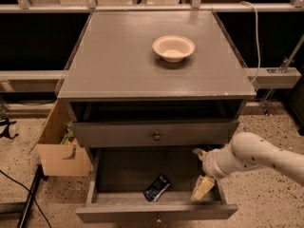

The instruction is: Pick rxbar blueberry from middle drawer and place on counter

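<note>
Grey-painted wood makes up the whole cabinet. Its middle drawer [124, 171] stands pulled out wide, so I judge the opening done and the reach for the bar to be the step in hand. The rxbar blueberry [157, 187] lies flat on the drawer floor, close to the front wall and about midway across, turned at a slant. It is the only thing I can see in that drawer.

The tool [197, 173] hangs inside the drawer at its right side, on the end of the white arm [259, 156] that comes in from the right. Its two pale fingers [203, 189] stand apart with nothing between them. It is near the bar, to the bar's right, and not touching it.

The next move, as I judge it, calls for a shift left over the bar and a turn of the wrist, so that the jaws straddle the narrow width of the slanted wrapper. Then comes a descent almost to the floor before closing. A flat, glossy wrapper gives little to hold, and the front wall leaves little room.

The upper drawer [118, 134] with its round knob is shut, so its contents are hidden. The tabletop [114, 63] bears a white bowl [173, 47], which looks empty, toward the back. The bare surface in front of it would take the bar. A cardboard box [59, 158] on the floor to the left holds something green that I cannot make out.
</note>
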### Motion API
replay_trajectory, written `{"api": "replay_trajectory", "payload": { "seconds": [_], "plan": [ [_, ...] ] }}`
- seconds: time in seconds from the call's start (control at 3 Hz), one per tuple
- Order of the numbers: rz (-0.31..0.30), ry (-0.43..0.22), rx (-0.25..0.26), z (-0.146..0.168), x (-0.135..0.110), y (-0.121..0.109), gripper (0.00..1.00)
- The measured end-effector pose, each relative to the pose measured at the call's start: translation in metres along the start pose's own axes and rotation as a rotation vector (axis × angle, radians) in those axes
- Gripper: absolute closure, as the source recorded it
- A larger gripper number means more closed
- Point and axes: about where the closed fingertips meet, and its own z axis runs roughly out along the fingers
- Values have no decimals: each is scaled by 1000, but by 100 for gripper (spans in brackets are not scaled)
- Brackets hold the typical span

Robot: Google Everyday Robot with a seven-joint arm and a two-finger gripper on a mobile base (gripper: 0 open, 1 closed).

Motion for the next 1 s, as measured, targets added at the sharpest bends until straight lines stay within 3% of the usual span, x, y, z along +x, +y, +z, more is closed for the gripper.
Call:
{"api": "replay_trajectory", "payload": {
  "seconds": [0.33,1.0],
  "plan": [
    [-11,-34,-46,36,3,5,0],
    [-32,-52,-45,45,8,-1,0]
  ]
}}
